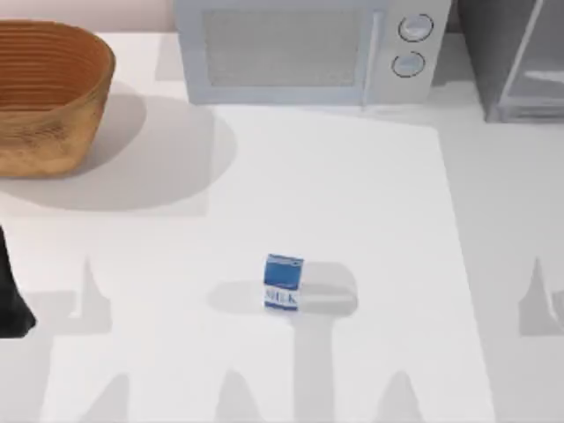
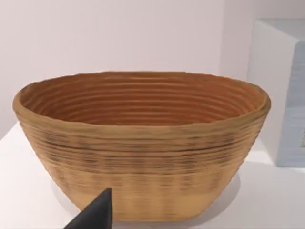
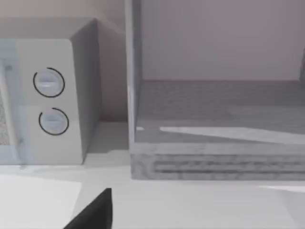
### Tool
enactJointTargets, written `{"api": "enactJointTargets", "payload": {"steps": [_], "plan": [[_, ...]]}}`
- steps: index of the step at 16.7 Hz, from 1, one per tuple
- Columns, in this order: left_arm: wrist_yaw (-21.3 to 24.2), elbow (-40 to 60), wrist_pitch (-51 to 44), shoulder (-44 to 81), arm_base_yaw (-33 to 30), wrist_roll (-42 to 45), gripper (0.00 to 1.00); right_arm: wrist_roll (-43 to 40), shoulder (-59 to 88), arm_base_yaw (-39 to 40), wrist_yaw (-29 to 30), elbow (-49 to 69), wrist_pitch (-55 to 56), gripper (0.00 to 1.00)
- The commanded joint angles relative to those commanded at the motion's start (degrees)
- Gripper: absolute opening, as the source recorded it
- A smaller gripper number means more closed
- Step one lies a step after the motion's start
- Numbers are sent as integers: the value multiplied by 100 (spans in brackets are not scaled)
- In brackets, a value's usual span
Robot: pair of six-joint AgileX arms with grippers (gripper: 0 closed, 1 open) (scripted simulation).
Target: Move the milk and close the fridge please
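The milk [image 1: 283,282], a small blue carton with a white lower band, stands upright near the middle of the table, with no gripper close to it. The fridge [image 1: 520,62] is the dark-grey cabinet at the back right corner. In the right wrist view the fridge [image 3: 214,109] faces me with its grey inside floor showing, so it stands open. A dark tip of my right gripper [image 3: 95,213] pokes in low in that view, well short of the fridge. My left gripper [image 2: 95,214] hangs in front of the basket, and the left arm [image 1: 11,295] sits at the table's left edge.
A woven brown basket [image 1: 44,97] stands at the back left, and the left wrist view looks into the basket [image 2: 143,143]. A light-grey microwave [image 1: 308,48] with two round knobs sits at the back centre, just left of the fridge. White tabletop [image 1: 352,194] surrounds the milk.
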State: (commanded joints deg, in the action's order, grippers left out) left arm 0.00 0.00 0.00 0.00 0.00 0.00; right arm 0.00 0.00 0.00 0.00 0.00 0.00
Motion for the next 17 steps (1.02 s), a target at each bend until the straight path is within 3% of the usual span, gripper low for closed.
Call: {"api": "enactJointTargets", "payload": {"steps": [3, 6, 17], "plan": [[0, 0, 0, 0, 0, 0, 100, 3, 66, 77, 76, 13, 77, 100], [0, 0, 0, 0, 0, 0, 100, 6, 535, 635, 625, 71, 594, 100], [0, 0, 0, 0, 0, 0, 100, 61, 3707, 4525, 4529, 144, 3579, 100]]}}
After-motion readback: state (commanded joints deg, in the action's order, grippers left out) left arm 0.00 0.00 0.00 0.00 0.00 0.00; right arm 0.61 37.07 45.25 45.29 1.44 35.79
